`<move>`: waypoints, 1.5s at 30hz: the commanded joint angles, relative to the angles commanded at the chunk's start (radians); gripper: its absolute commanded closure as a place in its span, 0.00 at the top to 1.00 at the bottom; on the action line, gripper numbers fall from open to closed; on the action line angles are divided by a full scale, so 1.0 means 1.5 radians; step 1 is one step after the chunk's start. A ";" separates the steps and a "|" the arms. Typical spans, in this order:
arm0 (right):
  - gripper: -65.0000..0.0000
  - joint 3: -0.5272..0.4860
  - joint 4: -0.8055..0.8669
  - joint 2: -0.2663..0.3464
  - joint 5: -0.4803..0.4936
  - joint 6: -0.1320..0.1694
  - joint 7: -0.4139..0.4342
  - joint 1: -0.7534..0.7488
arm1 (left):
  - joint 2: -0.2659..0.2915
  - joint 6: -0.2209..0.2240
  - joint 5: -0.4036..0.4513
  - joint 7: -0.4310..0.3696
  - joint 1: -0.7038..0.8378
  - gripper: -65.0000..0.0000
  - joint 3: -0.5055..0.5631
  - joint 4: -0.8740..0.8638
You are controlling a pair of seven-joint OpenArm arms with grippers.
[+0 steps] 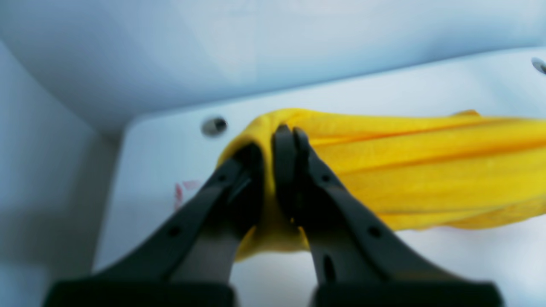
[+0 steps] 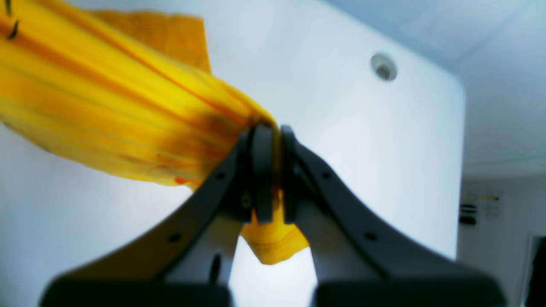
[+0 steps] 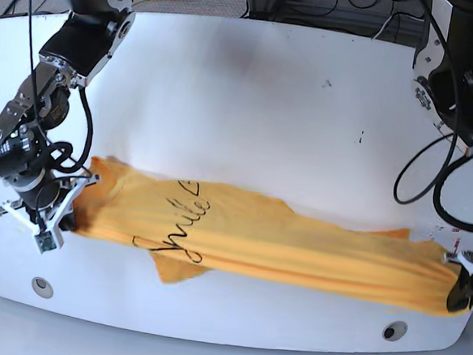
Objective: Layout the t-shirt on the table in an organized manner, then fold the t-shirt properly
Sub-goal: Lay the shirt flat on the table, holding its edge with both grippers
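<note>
**A:** What are you looking down on?

**B:** You have a glossy white surface [image 3: 251,89] with rounded corners. Two small round grommet holes sit near its front edge, one at the front left [image 3: 42,286] and one at the front right [image 3: 394,331] in the base view. A few dark specks mark the far right part, and a bit of a red mark [image 3: 456,239] shows at the right edge. Cables run along the back edge, beyond the surface. In the right wrist view, a pale wall with a dark fitting shows past the surface's corner.

**A:** Any containers?

**B:** You have no bins or trays in view.

**A:** Where is the t-shirt?

**B:** The t-shirt [image 3: 296,251], bright orange-yellow, is stretched in a long bunched band across the front half of the surface, left to right. Black cursive lettering [image 3: 172,222] faces up near its left end. A sleeve sticks out towards the front edge.

**A:** And the hands?

**B:** Your right hand [image 2: 271,170], on the base view's left, is clenched on one gathered end of the cloth. Your left hand [image 1: 273,179], at the far right, is clenched on the other end, with a fold pinched between its fingers.
</note>
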 joint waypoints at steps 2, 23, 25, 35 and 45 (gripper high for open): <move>0.03 0.000 0.009 -0.010 0.000 0.000 0.000 -0.033 | -0.002 0.000 -0.014 0.000 0.035 0.00 -0.014 0.000; 0.03 0.001 0.031 -0.078 -0.001 0.000 0.004 -0.276 | -0.030 0.000 -0.149 -0.001 0.433 0.00 -0.141 0.001; 0.03 0.001 0.031 -0.086 -0.001 0.000 0.014 -0.291 | -0.029 0.000 -0.149 -0.001 0.452 0.00 -0.141 0.001; 0.03 0.000 0.030 -0.092 -0.002 0.000 0.063 -0.374 | -0.021 0.000 -0.144 -0.002 0.537 0.00 -0.142 0.000; 0.04 0.000 0.028 -0.093 -0.007 0.000 0.094 -0.422 | -0.019 0.000 -0.143 -0.003 0.616 0.00 -0.142 0.000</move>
